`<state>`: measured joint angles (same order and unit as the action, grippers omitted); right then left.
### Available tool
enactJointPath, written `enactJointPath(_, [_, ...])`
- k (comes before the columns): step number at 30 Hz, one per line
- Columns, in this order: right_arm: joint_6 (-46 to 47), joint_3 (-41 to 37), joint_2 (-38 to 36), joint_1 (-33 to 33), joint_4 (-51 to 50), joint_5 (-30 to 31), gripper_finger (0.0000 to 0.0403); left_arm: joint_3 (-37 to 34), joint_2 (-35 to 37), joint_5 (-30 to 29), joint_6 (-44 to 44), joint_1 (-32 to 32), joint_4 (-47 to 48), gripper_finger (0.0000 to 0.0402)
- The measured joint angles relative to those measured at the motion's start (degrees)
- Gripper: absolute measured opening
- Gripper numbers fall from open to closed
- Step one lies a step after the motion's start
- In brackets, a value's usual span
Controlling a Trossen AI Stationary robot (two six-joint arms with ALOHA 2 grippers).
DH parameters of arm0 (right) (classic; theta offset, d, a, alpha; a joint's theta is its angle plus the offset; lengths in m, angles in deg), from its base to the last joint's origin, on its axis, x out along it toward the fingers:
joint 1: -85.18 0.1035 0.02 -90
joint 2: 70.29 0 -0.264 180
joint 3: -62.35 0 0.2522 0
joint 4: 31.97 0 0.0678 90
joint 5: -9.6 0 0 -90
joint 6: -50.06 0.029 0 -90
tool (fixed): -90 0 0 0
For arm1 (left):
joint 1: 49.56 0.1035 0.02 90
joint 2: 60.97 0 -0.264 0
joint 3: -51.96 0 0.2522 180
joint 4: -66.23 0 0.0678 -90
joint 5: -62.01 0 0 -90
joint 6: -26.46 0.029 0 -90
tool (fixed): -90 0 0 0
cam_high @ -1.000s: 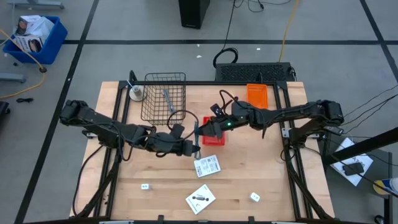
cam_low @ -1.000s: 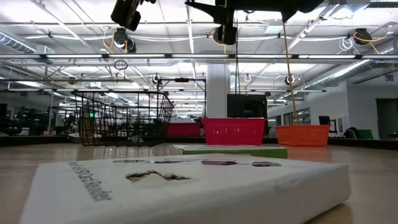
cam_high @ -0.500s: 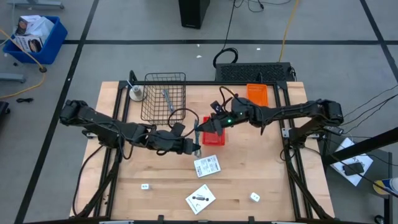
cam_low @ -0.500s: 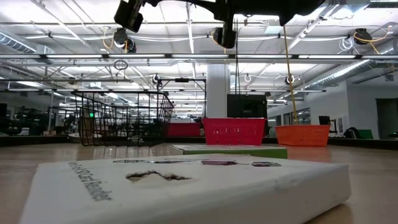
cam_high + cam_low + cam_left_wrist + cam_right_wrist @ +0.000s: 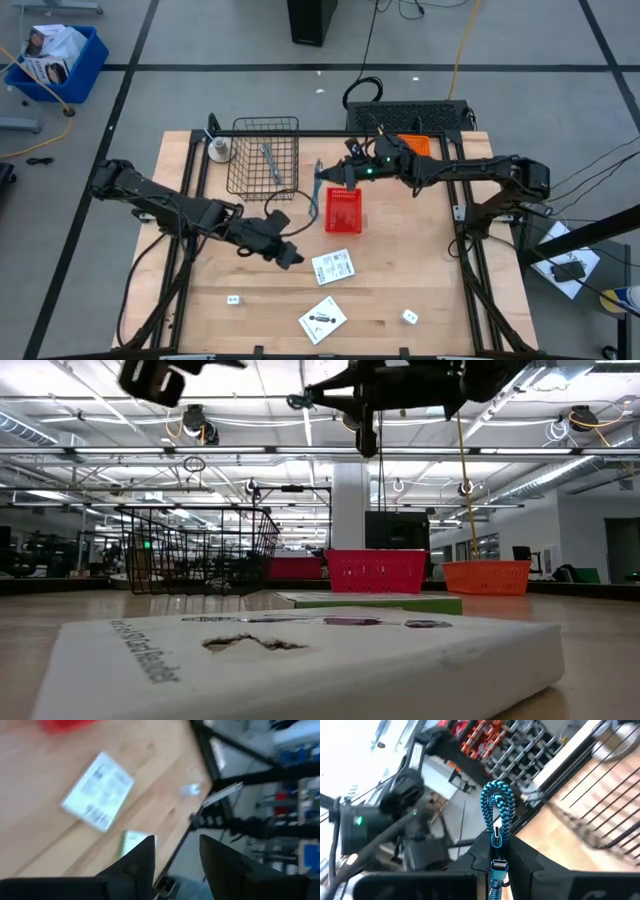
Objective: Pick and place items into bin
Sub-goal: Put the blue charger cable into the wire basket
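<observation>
The teal item is a blue-teal braided cord point(image 5: 497, 802) with a metal clasp, and my right gripper point(image 5: 496, 851) is shut on it. In the high view that gripper point(image 5: 328, 180) holds the cord point(image 5: 318, 172) above the gap between the wire basket point(image 5: 240, 170) and the red bin point(image 5: 343, 210). My left gripper point(image 5: 293, 260) hovers open beside a white packet point(image 5: 333, 266), its fingers point(image 5: 135, 865) with nothing between them. A second packet point(image 5: 322, 320) and two tiny white blocks point(image 5: 233, 299) point(image 5: 410, 316) lie flat near the table's front edge. A grey metal tool point(image 5: 270, 160) lies in the wire basket. My right gripper pinches the cord between its two fingers at the metal clasp point(image 5: 496, 840). The looped end point(image 5: 497, 795) sticks out past the fingertips. The fingers come in level from the table's right and lie across the cord, which is lifted clear of the table.
An orange bin point(image 5: 415, 150) stands at the far right behind the right arm. A small white round object point(image 5: 218, 150) sits left of the wire basket. The near packet point(image 5: 300, 660) fills the low view's foreground. Bare wood lies between the packets and the red bin.
My left gripper has let go of the cord and drawn back toward the table's near left, dropping lower. My right gripper, with the cord in its fingers, has moved toward the far edge, from over the red bin's left edge to beside the wire basket.
</observation>
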<state>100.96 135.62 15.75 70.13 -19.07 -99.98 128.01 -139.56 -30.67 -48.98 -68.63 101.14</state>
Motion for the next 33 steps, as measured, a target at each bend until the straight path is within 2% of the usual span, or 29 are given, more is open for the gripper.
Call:
enactJointPath(6, [-2.5, 0.9, 3.1, -0.7, 4.8, 3.3, 0.0027, 0.1, 1.1, -3.9, -1.8, -2.3, 6.6, 0.0161])
enactJointPath(13, [-4.2, 8.0, 11.0, -0.5, 5.4, 4.2, 0.0027, 0.0, 4.3, -12.6, -5.1, -3.8, 15.3, 0.0161])
enactJointPath(18, [-8.5, 14.1, 15.9, -0.5, 4.3, 4.5, 0.0027, 0.0, 7.7, -18.4, -7.5, -4.4, 17.7, 0.0161])
enactJointPath(26, [-23.1, 21.8, 22.8, -0.7, -0.4, 13.5, 0.0034, 0.0, 11.2, -20.3, -8.8, -4.8, 18.1, 0.0161])
enactJointPath(33, [-26.7, 22.5, 25.3, -1.5, -2.7, 16.5, 0.0036, 0.0, 11.5, -20.4, -10.4, -4.8, 17.9, 0.0161])
